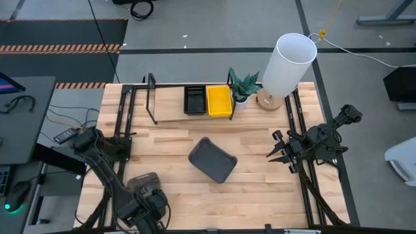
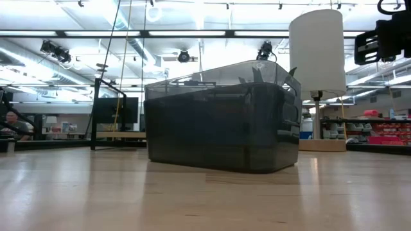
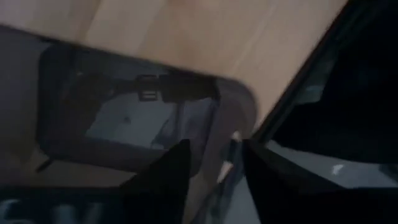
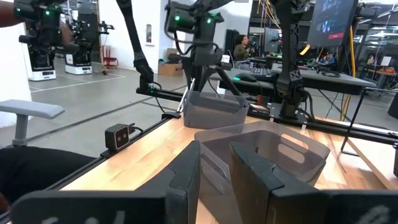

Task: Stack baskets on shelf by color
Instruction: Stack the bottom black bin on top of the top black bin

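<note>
One smoky-grey basket [image 1: 212,159] rests on its bottom mid-table, turned askew; the low view shows it close up [image 2: 221,122]. A second grey basket [image 4: 214,111] sits at the table's near left corner. My left gripper [image 3: 214,149] points down over it, open, its fingers standing either side of the wall near a corner. On the shelf [image 1: 172,112] at the far edge, a black basket [image 1: 193,99] and a yellow basket [image 1: 219,101] stand side by side. My right gripper [image 1: 275,148] waits open at the right edge, level, holding nothing. My left gripper comes from above, pointing down, with the grey basket's wall [image 3: 233,115] near a rounded corner in the gap between its open fingers. Whether either finger touches the wall I cannot tell. The basket sits flat on the table.
A white-shaded lamp [image 1: 286,65] and a small potted plant [image 1: 244,84] stand at the far right, beside the shelf's right end. The shelf's black rod frame [image 1: 151,97] rises at its left end. Bare wood lies between the two grey baskets.
</note>
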You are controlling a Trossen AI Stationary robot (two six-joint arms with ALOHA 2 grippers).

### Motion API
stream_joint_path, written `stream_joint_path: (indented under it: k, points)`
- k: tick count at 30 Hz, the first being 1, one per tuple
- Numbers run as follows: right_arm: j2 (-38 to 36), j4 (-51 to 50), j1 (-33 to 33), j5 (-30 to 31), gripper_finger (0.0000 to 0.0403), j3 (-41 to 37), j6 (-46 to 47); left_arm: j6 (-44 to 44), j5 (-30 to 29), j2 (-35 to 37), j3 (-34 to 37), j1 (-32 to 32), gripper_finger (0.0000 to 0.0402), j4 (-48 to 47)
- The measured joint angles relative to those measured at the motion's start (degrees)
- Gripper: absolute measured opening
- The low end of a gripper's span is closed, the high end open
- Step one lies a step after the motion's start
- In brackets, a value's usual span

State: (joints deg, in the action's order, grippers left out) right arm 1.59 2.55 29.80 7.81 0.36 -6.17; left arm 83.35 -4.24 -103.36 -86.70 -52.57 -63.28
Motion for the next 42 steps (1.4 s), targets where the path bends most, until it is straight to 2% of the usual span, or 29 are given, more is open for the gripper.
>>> stream_joint_path:
  k: [6, 12, 19, 34, 37, 42]
  points:
    - [0.0, 0.0, 0.0, 0.0, 0.0090, 0.0, 0.0, -0.1, 2.9, -4.0, 0.0, -1.5, 0.0222, 0.6]
    - [0.0, 0.0, 0.0, 0.0, 0.0090, 0.0, 0.0, -4.4, 5.7, -6.7, 0.0, -1.7, 0.0237, 4.8]
    - [0.0, 0.0, 0.0, 0.0, 0.0090, 0.0, 0.0, -5.1, 7.6, -6.1, 0.1, -0.7, 0.0217, -0.5]
    - [0.0, 0.0, 0.0, 0.0, 0.0090, 0.0, 0.0, -3.8, 14.9, -4.9, -0.1, 0.7, 0.0143, -1.8]
    - [0.0, 0.0, 0.0, 0.0, 0.0090, 0.0, 0.0, -1.8, 14.1, -3.5, -1.5, 1.0, 0.0133, -2.0]
    - [0.0, 0.0, 0.0, 0.0, 0.0090, 0.0, 0.0, 4.6, 8.8, -3.0, -4.3, 0.3, 0.0127, 0.1]
